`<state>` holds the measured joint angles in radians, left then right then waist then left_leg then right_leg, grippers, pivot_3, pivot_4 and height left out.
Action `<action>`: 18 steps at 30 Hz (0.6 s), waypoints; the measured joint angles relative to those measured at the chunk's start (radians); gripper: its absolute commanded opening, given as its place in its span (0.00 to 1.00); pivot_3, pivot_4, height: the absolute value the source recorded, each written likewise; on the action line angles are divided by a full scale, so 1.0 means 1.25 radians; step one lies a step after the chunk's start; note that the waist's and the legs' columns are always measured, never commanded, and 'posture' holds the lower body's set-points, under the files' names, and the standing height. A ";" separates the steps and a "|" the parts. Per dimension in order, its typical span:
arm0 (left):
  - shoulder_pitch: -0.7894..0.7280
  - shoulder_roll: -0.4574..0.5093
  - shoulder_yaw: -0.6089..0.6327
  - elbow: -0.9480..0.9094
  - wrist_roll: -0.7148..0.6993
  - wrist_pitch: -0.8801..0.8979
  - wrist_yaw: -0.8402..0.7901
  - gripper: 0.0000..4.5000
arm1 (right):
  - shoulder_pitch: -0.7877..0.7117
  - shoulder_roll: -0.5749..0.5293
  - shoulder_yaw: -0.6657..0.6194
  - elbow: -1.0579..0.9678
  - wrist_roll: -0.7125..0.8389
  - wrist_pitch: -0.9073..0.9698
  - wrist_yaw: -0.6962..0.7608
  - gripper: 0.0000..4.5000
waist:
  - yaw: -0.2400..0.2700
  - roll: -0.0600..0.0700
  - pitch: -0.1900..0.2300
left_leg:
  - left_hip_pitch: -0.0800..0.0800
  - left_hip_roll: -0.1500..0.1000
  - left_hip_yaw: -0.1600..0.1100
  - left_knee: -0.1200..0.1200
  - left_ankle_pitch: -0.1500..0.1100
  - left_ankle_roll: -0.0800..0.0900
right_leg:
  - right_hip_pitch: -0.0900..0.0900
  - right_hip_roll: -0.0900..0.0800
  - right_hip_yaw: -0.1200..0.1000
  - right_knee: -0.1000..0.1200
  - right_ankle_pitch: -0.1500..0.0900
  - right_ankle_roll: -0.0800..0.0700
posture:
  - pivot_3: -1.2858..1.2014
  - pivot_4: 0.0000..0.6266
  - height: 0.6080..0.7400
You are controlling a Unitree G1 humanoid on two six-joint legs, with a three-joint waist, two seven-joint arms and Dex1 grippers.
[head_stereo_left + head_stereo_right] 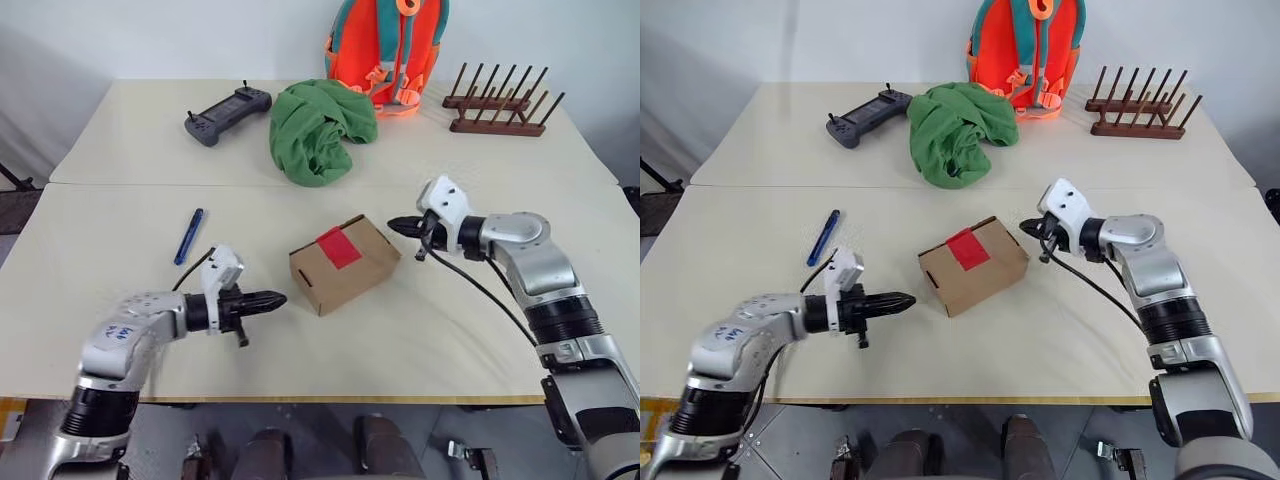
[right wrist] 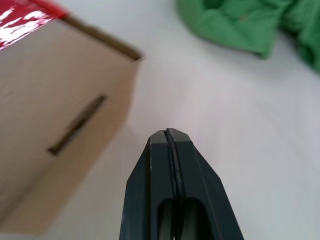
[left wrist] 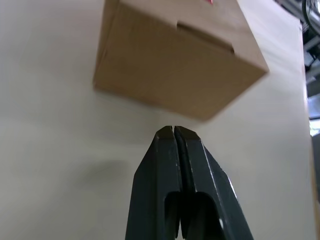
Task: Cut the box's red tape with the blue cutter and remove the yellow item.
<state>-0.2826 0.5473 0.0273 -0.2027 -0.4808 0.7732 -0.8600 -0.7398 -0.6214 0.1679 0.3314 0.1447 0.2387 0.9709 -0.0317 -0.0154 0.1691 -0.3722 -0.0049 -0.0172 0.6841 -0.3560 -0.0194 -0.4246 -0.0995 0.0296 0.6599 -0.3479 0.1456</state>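
We record, on the pale surface (image 1: 120, 330), the following. Box (image 1: 345, 264): brown carton near the middle, flaps down, tape (image 1: 338, 246) red and unbroken across its top seam. Cutter (image 1: 188, 236): blue, lying flat left of the box, well apart from it and from both arms. Left pincer (image 1: 279, 298): fingers pressed together, empty, pointing at the box's near left face from just beside it, not touching. Right pincer (image 1: 392, 225): fingers likewise pressed together, empty, pointing at the box's far right corner from close by, not touching. We see something yellow outside the sealed box.

Far half of the surface: green cloth (image 1: 318, 128) bunched in a heap; dark grey controller (image 1: 226, 114) to its left; orange and teal backpack (image 1: 388, 50) upright behind the cloth; wooden peg rack (image 1: 497, 105) at far right.
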 measured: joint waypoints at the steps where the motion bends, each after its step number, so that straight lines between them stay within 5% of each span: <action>1: 0.000 -0.005 -0.007 0.001 0.007 -0.011 0.009 0.01 | 0.010 0.000 0.001 -0.008 0.001 0.003 0.008 0.00 | 0.000 0.000 0.000 | 0.000 0.000 0.000 0.000 0.000 0.000 | 0.000 0.000 0.000 0.000 0.000 0.000 | 0.52 0.24 1.00; 18: -0.207 -0.194 -0.076 0.303 0.165 -0.244 0.082 0.01 | 0.308 -0.147 -0.101 -0.470 0.062 0.319 0.035 0.00 | 0.012 0.000 0.000 | 0.001 0.000 0.000 0.008 0.000 0.000 | 0.005 0.001 0.000 -0.001 0.001 0.001 | 0.52 0.24 1.00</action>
<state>-0.5417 0.3043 -0.0680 0.1764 -0.2748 0.4680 -0.7576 -0.3553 -0.8050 0.0418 -0.2567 0.2217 0.6372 1.0146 -0.0167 -0.0153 0.1692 -0.3711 -0.0055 -0.0172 0.6937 -0.3560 -0.0190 -0.4178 -0.0987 0.0292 0.6588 -0.3465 0.1472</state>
